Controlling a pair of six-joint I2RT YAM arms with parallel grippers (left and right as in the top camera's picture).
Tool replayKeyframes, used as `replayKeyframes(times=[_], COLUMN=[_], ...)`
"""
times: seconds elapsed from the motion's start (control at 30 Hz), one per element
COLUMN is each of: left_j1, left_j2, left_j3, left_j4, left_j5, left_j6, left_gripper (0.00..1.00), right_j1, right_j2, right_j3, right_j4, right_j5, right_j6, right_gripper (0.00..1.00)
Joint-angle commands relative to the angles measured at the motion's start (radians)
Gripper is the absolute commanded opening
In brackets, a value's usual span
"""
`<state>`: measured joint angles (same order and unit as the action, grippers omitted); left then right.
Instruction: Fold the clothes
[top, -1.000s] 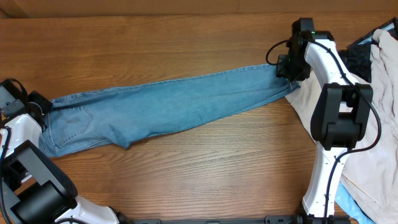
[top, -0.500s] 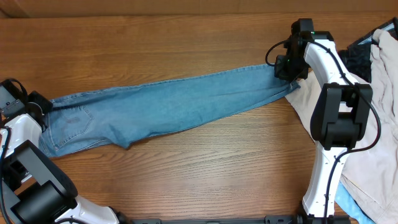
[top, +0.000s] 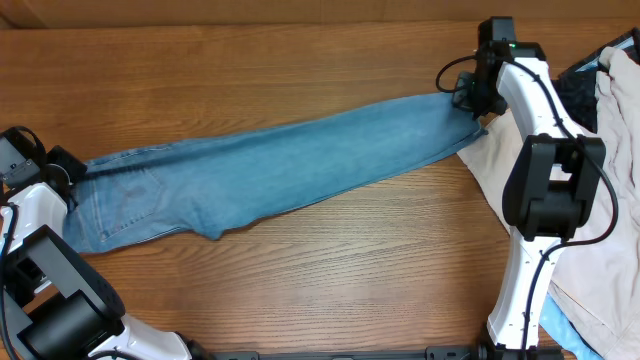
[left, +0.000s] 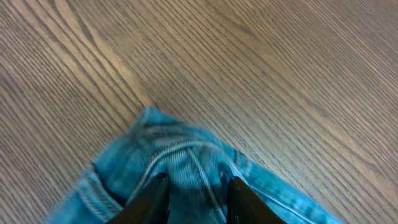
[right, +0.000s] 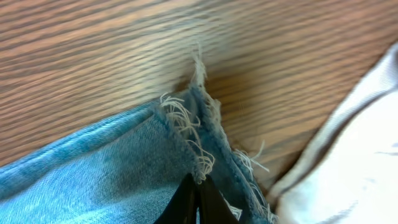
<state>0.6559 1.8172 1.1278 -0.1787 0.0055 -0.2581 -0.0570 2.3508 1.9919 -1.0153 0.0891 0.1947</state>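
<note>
Lengthwise, the jeans (top: 270, 165) slant from waist at left to hems far-right.

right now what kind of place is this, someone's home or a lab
Probably a robot lab bench for laundry-folding practice: the left gripper is part open at one end of light-blue jeans and the right gripper pinches the other, on a wood-grain table, with a heap of other garments at its right edge.

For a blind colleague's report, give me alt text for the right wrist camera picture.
The right gripper, fingers shut, pinches the frayed hem of light-blue jeans over a wooden table. A pale beige cloth lies at the right edge.
</note>
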Motion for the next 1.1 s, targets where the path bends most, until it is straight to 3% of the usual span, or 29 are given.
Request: replayKeyframes(times=[0.0,0.27,0.4,0.47,0.5,0.53,0.57,0.8,1.0,1.07], left_j1=[0.003,0.003,0.003,0.003,0.003,0.003,0.003,0.002,-0.003,-0.003], left_j2=[0.006,0.003,-0.013,-0.026,-0.032,-0.037,-0.046,-0.087,-0.084,-0.084], left_j3=[0.021,0.022,0.061,0.108,0.124,0.140,0.158,0.183,0.179,0.177], left_j4=[0.004,0.029,0.035,0.016,0.006,-0.006,-0.021,-0.247,-0.456,-0.442], left_j5=[-0.010,-0.004,0.035,0.087,0.103,0.115,0.126,0.127,0.115,0.087], left_j6=[0.012,0.014,0.079,0.100,0.101,0.101,0.101,0.092,-0.031,-0.029], left_gripper=[0.36,0.42,0.55,0.66,0.76,0.96,1.00,1.00,1.00,0.90], right_j1=[-0.045,-0.045,-0.045,-0.045,-0.045,-0.045,-0.045,-0.045,-0.045,-0.045], right_j2=[-0.024,-0.024,-0.024,-0.024,-0.024,-0.024,-0.024,-0.024,-0.024,-0.024], right_j3=[0.030,0.030,0.030,0.030,0.030,0.030,0.030,0.030,0.030,0.030], right_j4=[0.000,-0.021,-0.033,-0.034,-0.033,-0.033,-0.033,-0.034,-0.045,-0.053], right_j5=[0.091,0.090,0.090,0.090,0.090,0.090,0.090,0.090,0.090,0.090], right_j6=[0.023,0.019,0.018,0.018,0.019,0.019,0.019,0.019,0.019,0.014], right_gripper=[0.04,0.07,0.08,0.08,0.08,0.08,0.08,0.09,0.10,0.10])
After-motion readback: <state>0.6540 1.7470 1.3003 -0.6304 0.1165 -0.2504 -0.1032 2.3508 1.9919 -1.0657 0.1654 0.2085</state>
